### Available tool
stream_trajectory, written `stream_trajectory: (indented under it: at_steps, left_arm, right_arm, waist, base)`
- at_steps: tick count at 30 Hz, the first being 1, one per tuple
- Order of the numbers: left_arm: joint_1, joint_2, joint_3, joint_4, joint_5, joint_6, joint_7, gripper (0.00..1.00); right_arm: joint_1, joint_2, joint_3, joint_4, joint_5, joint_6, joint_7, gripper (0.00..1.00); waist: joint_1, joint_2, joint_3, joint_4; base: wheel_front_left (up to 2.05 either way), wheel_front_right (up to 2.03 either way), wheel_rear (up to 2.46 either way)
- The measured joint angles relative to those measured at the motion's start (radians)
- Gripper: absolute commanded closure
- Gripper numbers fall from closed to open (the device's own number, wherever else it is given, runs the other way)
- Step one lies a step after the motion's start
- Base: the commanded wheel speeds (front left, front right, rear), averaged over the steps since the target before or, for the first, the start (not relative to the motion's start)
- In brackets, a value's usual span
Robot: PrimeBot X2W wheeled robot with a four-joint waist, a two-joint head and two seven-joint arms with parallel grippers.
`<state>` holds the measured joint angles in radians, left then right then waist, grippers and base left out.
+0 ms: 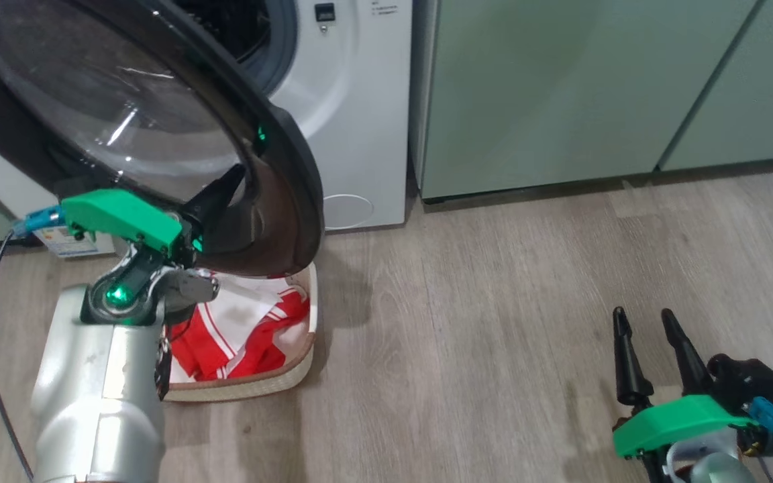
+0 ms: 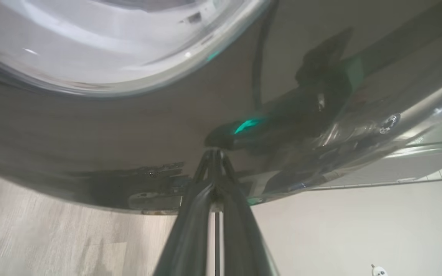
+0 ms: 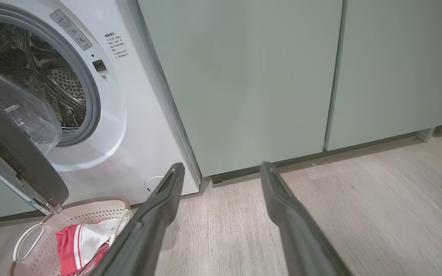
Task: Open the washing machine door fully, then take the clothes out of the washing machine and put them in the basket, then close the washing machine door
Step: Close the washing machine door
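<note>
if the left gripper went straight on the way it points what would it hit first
The washing machine door. The shut left gripper points squarely at the door's glossy black face, with its tips at or almost on the surface. Actual contact is hard to confirm through the reflection.

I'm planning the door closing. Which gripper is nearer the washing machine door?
Left. The left gripper, jaws shut, touches the black rim of the washing machine door; the right gripper hangs open, far off to its right.

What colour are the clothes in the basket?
The clothes are red with white stripes; best in head view.
</note>
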<state>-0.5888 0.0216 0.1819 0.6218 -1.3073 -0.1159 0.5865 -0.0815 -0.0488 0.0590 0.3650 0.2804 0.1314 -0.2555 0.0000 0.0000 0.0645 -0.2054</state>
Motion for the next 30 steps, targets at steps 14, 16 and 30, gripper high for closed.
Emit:
stream_trajectory:
  at_steps: [14, 16, 30]
  left_arm:
    - [0.179, 0.095, -0.112, -0.063, 0.095, -0.008, -0.198, 0.00]
    - [0.220, 0.124, -0.152, -0.081, 0.129, -0.008, -0.271, 0.00]
    - [0.329, 0.299, -0.452, 0.041, 0.446, -0.009, -0.834, 0.00]
  right_arm:
    - [0.003, 0.000, -0.037, -0.005, -0.007, 0.000, 0.000, 0.00]
    - [0.004, 0.000, -0.043, -0.007, -0.007, 0.000, 0.000, 0.00]
    - [0.042, 0.000, -0.056, -0.019, 0.002, 0.000, 0.000, 0.00]
  waist:
    - [0.0000, 0.0000, -0.060, 0.107]
    - [0.0000, 0.0000, -0.069, 0.117]
    - [0.0000, 0.0000, -0.089, 0.140]
  base:
    - [0.00, 0.00, 0.00]
    - [0.00, 0.00, 0.00]
    - [0.00, 0.00, 0.00]
